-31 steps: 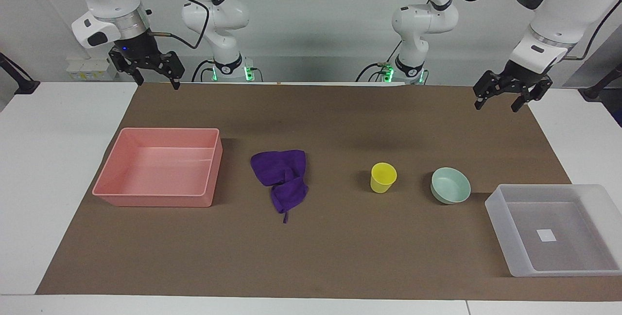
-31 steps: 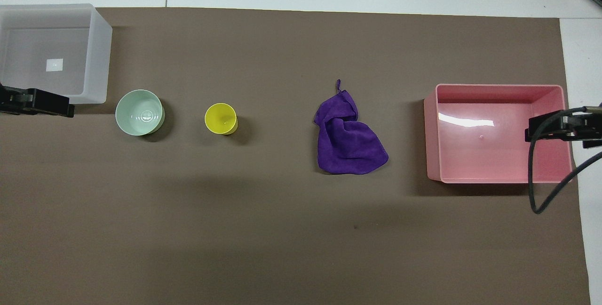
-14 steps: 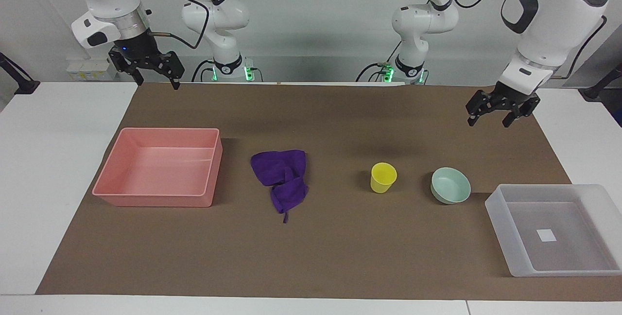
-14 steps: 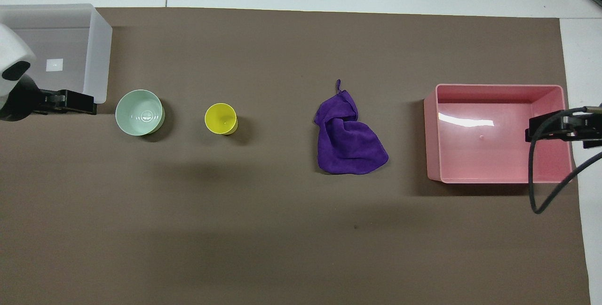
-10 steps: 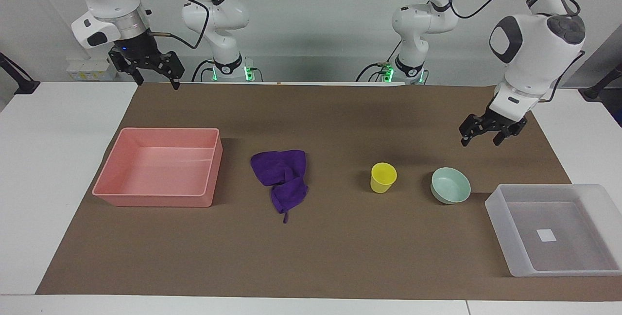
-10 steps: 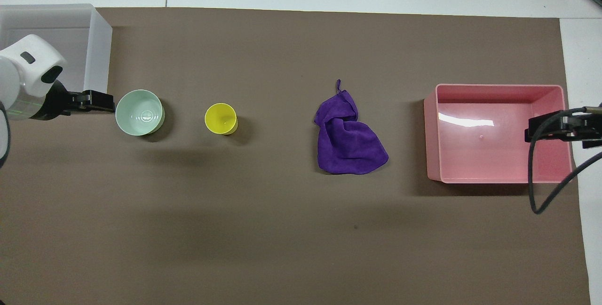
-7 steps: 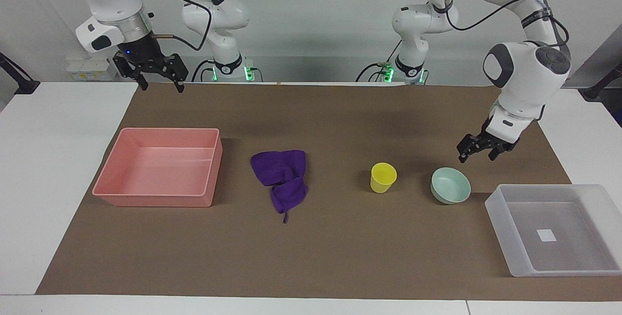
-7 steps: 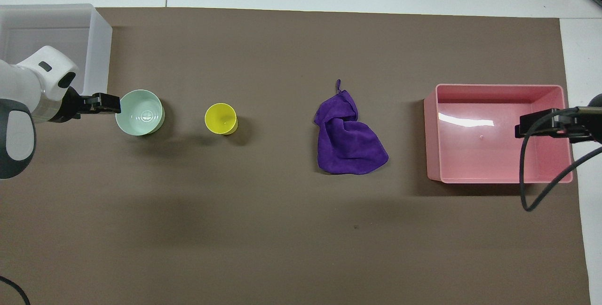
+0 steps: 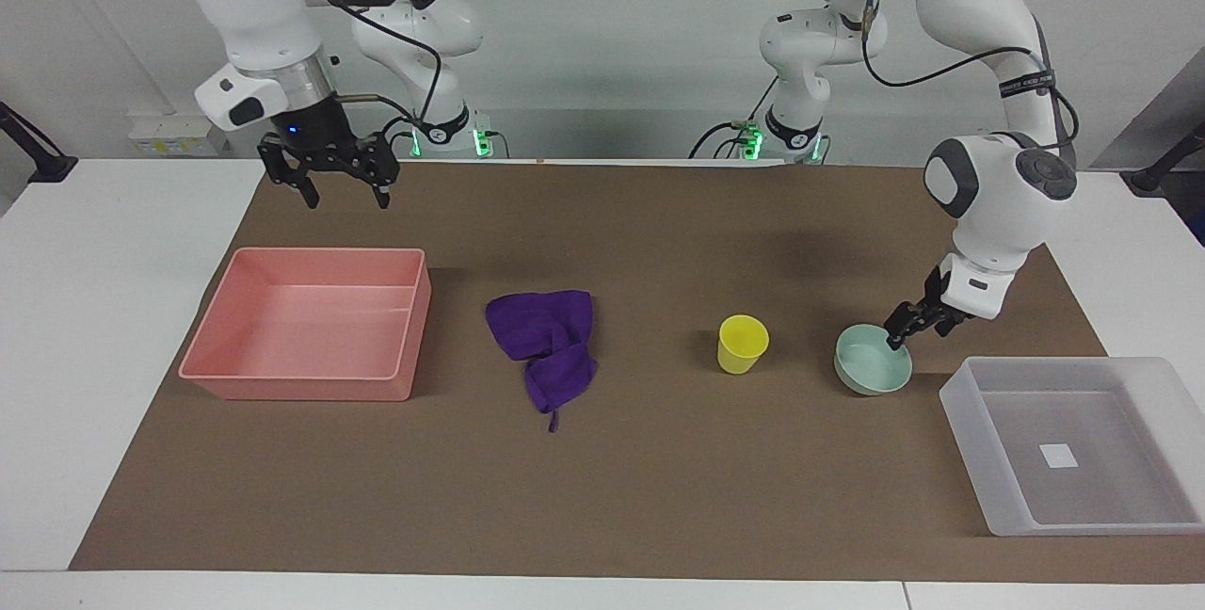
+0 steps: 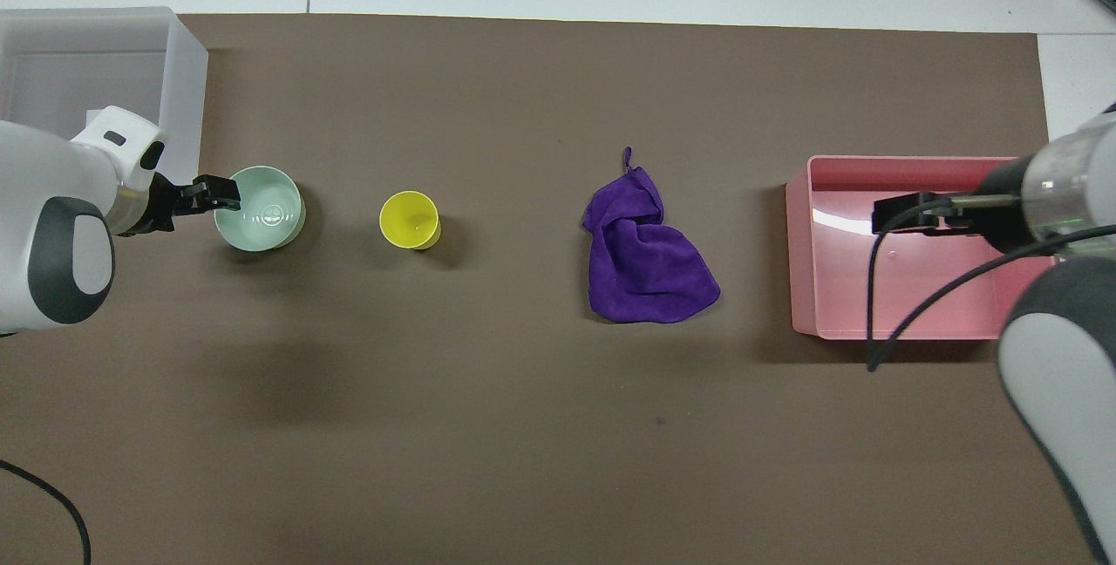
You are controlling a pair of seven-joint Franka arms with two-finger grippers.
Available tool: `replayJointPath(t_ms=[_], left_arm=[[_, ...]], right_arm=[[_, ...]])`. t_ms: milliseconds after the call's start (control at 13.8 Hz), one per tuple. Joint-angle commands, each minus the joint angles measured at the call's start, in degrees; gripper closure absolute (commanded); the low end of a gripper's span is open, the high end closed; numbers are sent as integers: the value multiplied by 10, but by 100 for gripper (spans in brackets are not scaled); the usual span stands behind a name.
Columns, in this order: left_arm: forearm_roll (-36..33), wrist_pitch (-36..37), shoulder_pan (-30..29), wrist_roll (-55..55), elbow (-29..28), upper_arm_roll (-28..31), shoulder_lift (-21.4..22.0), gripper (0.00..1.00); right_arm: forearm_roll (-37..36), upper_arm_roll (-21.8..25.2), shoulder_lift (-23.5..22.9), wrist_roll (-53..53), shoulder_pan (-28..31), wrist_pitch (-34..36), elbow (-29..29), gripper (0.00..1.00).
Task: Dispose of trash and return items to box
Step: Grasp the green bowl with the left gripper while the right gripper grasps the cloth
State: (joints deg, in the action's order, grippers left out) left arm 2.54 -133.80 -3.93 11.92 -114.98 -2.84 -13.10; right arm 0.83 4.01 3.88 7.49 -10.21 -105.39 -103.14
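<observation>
The purple cloth rag (image 9: 546,342) lies wrinkled on the brown mat, between the pink tray and the yellow cup (image 9: 743,344); it also shows in the overhead view (image 10: 645,260). The mint-green bowl (image 9: 871,363) stands beside the cup (image 10: 409,219), toward the left arm's end. The frosted-white box (image 9: 960,398) stands empty at that end. My left gripper (image 9: 913,332) is low at the bowl's rim (image 10: 261,212) on the box's side, fingers apart. My right gripper (image 9: 341,194) is open and empty, raised over the pink tray.
The pink tray (image 9: 301,389) stands empty at the right arm's end of the mat; its wall (image 10: 806,260) faces the rag. The box (image 10: 187,94) is partly covered by the left arm in the overhead view. A black cable hangs from the right wrist.
My left gripper has come down from high above the mat to the bowl's rim. My right gripper has moved toward the table's middle, over the pink tray. The objects have not moved.
</observation>
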Motion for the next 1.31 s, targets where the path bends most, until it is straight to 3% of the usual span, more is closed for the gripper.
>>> replayJointPath(t_ms=[0, 73, 145, 218, 291, 436, 654, 872, 1089, 1235], left_arm=[[19, -31, -3, 27, -6, -4, -16, 0], [32, -30, -4, 27, -9, -4, -16, 20], [33, -27, -3, 27, -10, -4, -15, 45], [34, -27, -3, 26, -14, -4, -14, 78], [34, -24, -2, 22, -14, -4, -13, 100], [34, -21, -3, 21, -14, -4, -12, 100], [33, 0, -2, 13, -3, -5, 1, 100], [33, 67, -5, -10, 41, -3, 21, 100], [33, 115, -21, -12, 130, -2, 5, 100], [27, 106, -41, -17, 175, -2, -21, 100]], right_arm=[[6, -2, -46, 43, -49, -81, -19, 0], [6, -2, -71, 58, -73, -113, -21, 0], [6, -3, -97, 64, -83, -147, -22, 0], [6, -3, -124, 65, -101, -185, -26, 0], [7, -2, -155, 67, -128, -227, -30, 0], [7, -3, -203, 73, -147, -312, -38, 0], [7, -3, -259, 81, -183, -368, -38, 0], [5, -1, -262, 63, -182, -371, -59, 0], [4, -1, -261, 56, -177, -370, -81, 1], [4, -1, -260, 58, -177, -371, -92, 90]])
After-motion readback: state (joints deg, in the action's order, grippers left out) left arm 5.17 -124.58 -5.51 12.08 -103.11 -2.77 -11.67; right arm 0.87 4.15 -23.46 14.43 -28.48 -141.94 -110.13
